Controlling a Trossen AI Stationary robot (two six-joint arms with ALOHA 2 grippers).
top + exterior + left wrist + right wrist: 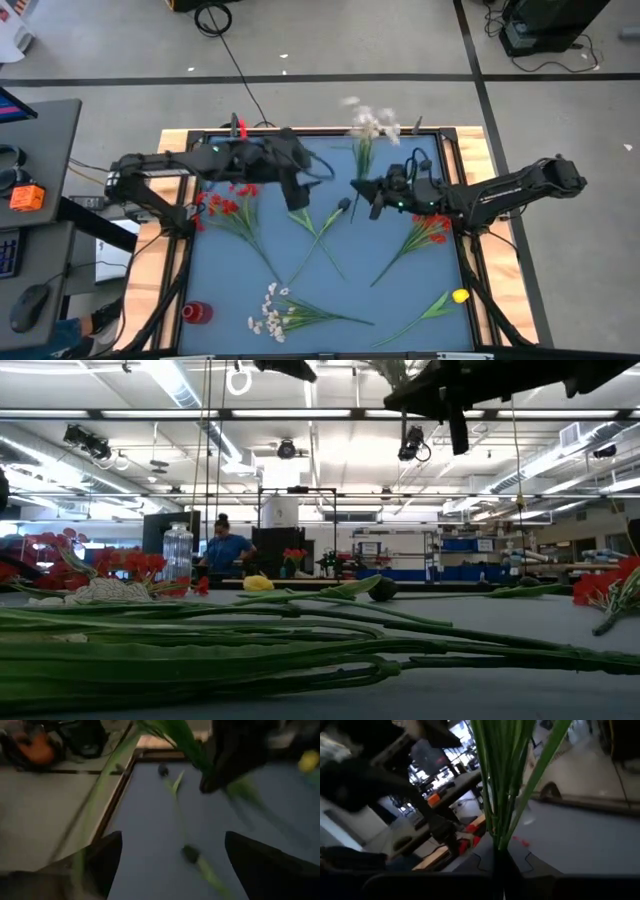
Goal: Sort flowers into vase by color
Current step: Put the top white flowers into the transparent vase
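Note:
My right gripper is over the middle of the blue table, shut on a white-blossom sprig whose blossoms reach past the far edge. My left gripper hovers open just to its left, above a dark-bud sprig that lies flat on the mat. In the left wrist view the open fingers frame that dark bud. Red sprigs, another white sprig and a yellow bud lie on the mat. My right gripper pinches the white sprig's bundle of green stems at its lower end, between the two shut fingers. The stems run straight out from the fingers, toward the far edge. The sprig is lifted clear of the table, with its blossoms farthest from the gripper.
A small red vessel stands near the near-left corner. The wooden table rim frames the mat. A desk with a mouse and an orange object is off to the left. A person is far back in the room.

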